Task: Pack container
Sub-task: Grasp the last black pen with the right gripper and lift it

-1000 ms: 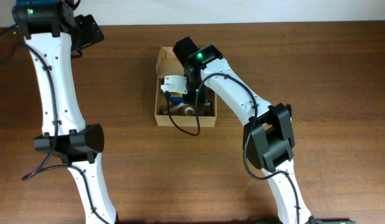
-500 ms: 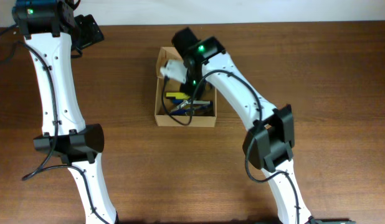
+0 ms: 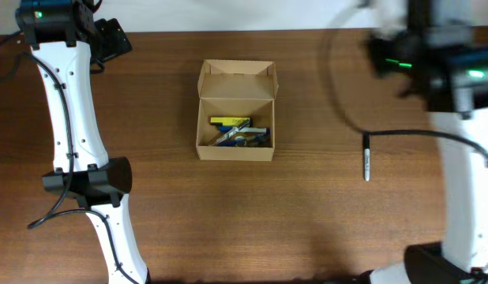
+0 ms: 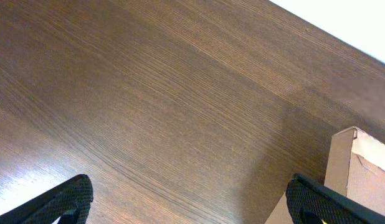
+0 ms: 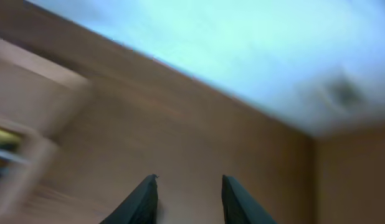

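- The right arm, which a second ago reached down into the box point(image 3: 235, 150), has swung clear to the far right corner of the bench point(image 3: 165, 213). It is smeared with motion in the overhead view.
- The right gripper point(image 5: 189, 199) is partly open, with only bench showing between its fingers. Whatever it took to the box has probably been let go there.
- The box sits mid-bench where it was, with yellow and blue items lying in its near half.
- With the arm gone, a pen point(image 3: 367, 166) shows on the bench, well to the right of the box. It looks like the next thing to pack, so the task is not finished.
- The left gripper point(image 4: 192, 205) is spread wide and empty. It sits at the far left corner, with one corner of the box at the edge of its view.
- The box opens upward. Its hinged lid point(image 3: 237, 77) is thrown back on the far side, away from the robot.
- The long axis of the box runs left to right across the bench, and the items inside lie roughly along it.
- The pen lies crosswise to that, pointing near to far, so it would need turning to fit.
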